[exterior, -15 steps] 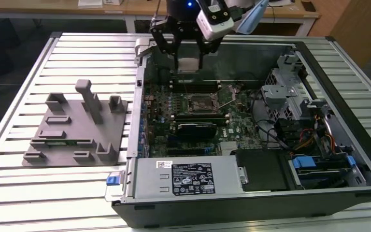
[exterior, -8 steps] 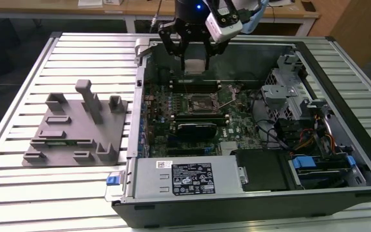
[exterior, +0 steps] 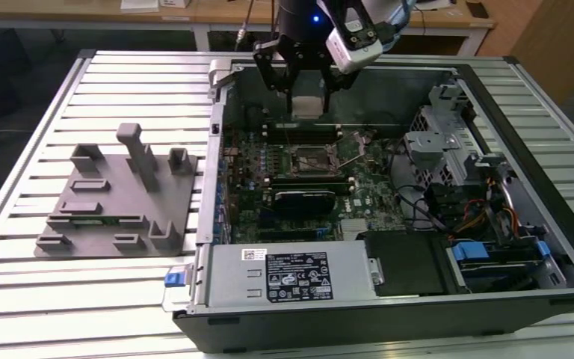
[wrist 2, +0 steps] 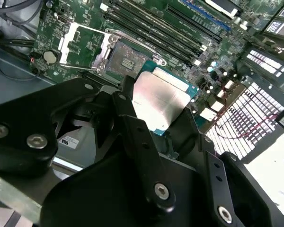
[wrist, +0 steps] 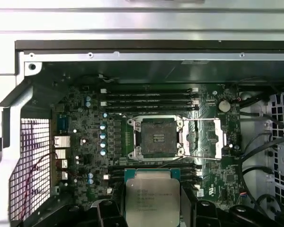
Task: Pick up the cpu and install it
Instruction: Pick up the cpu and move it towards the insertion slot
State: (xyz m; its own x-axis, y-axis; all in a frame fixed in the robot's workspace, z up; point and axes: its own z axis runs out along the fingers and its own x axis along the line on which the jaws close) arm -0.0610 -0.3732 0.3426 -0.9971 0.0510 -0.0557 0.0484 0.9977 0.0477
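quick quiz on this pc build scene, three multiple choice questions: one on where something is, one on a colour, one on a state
1. Where is the cpu?
A. seated in the socket
B. gripped by the tool above the motherboard
C. lying on the grey fixture beside the case

2. What colour is the motherboard?
A. red
B. white
C. green

3. What state is the socket in?
A. open and empty
B. closed over a chip
C. covered by a heatsink

Answers:
1. B, because both wrist views show the silvery chip between the tool's fingers, with the board beyond it.
2. C, because the board is green in all views.
3. A, because the first wrist view shows the socket's bare dark centre with nothing in it.
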